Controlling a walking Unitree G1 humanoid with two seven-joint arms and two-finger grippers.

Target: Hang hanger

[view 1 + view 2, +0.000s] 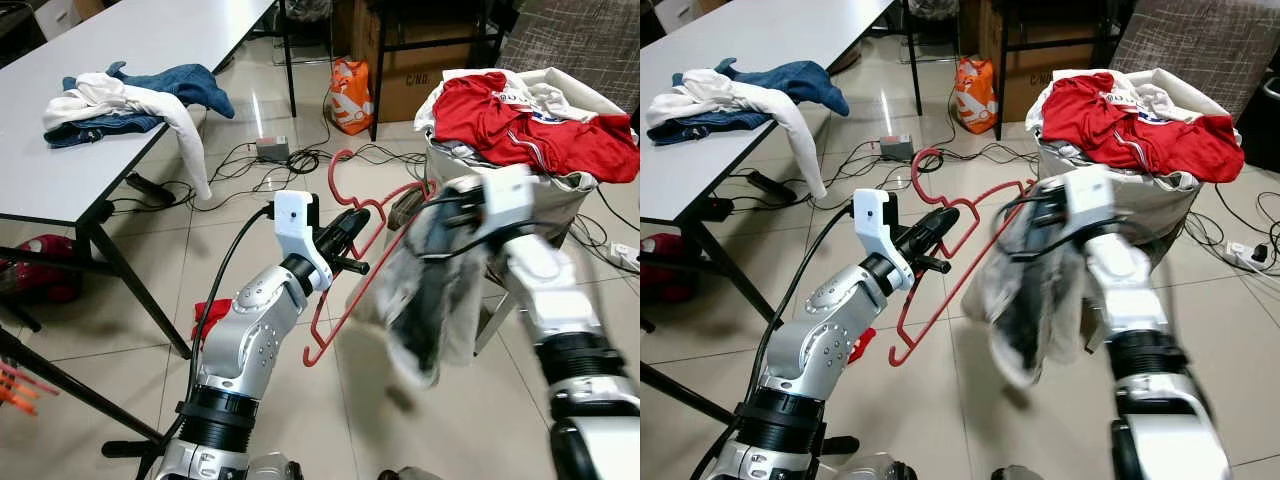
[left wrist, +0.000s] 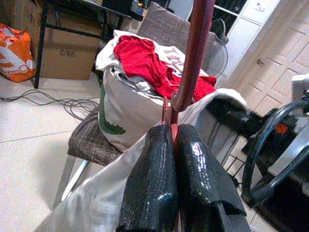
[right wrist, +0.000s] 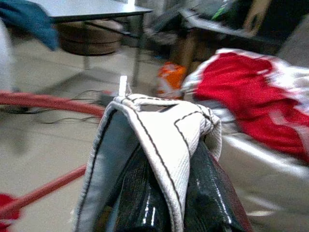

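A red plastic hanger hangs in mid-air in front of me, hook toward the far side. My left gripper is shut on its neck; the left wrist view shows the black fingers pressed together around the red rod. My right gripper is shut on a white garment with dark stitched trim. That garment dangles blurred from the right hand, just right of the hanger and touching its arm.
A laundry bag heaped with red and white clothes stands on a chair at the right. A white table with jeans and a white top is at the left. Cables, an orange bag and boxes lie beyond.
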